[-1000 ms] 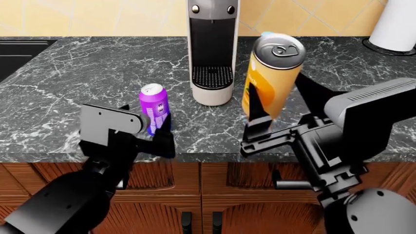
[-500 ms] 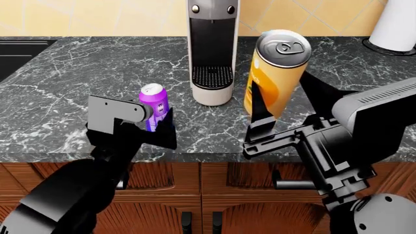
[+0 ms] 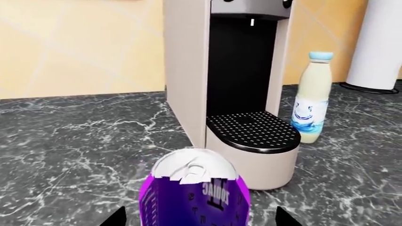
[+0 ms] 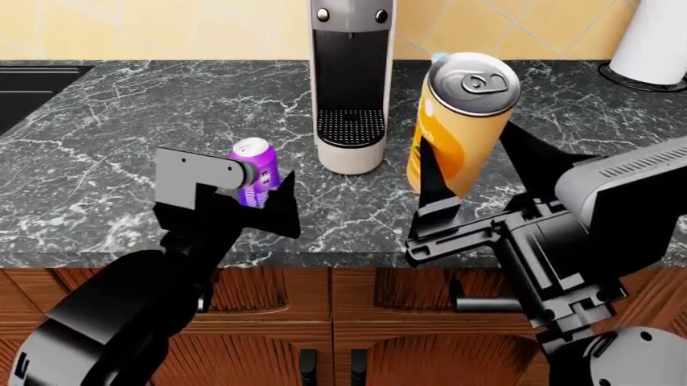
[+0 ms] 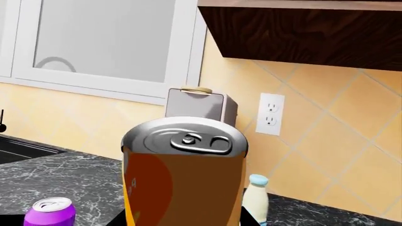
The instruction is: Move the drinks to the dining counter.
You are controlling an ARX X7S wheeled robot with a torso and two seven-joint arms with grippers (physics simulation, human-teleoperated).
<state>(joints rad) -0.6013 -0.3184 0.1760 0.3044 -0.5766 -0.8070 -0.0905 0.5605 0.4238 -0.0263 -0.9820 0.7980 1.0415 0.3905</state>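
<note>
The purple soda can (image 4: 254, 163) stands on the dark marble counter (image 4: 118, 137). My left gripper (image 4: 254, 197) is open around it; in the left wrist view the can (image 3: 195, 188) sits between the fingertips (image 3: 116, 219) with gaps on both sides. My right gripper (image 4: 472, 173) is shut on the tall orange-yellow can (image 4: 462, 112) and holds it above the counter; the can (image 5: 183, 174) fills the right wrist view. The milky-white bottle (image 3: 312, 110) stands beside the coffee machine and also shows in the right wrist view (image 5: 255, 197). The dining counter is out of view.
A grey coffee machine (image 4: 349, 80) stands at the back between the cans. A white paper towel roll (image 4: 655, 36) is at the far right, a black sink (image 4: 32, 84) at the far left. Wooden cabinet fronts (image 4: 333, 322) lie below the counter edge.
My left gripper has moved forward so its open fingers now flank the purple can. My right gripper has raised the orange-yellow can a little.
</note>
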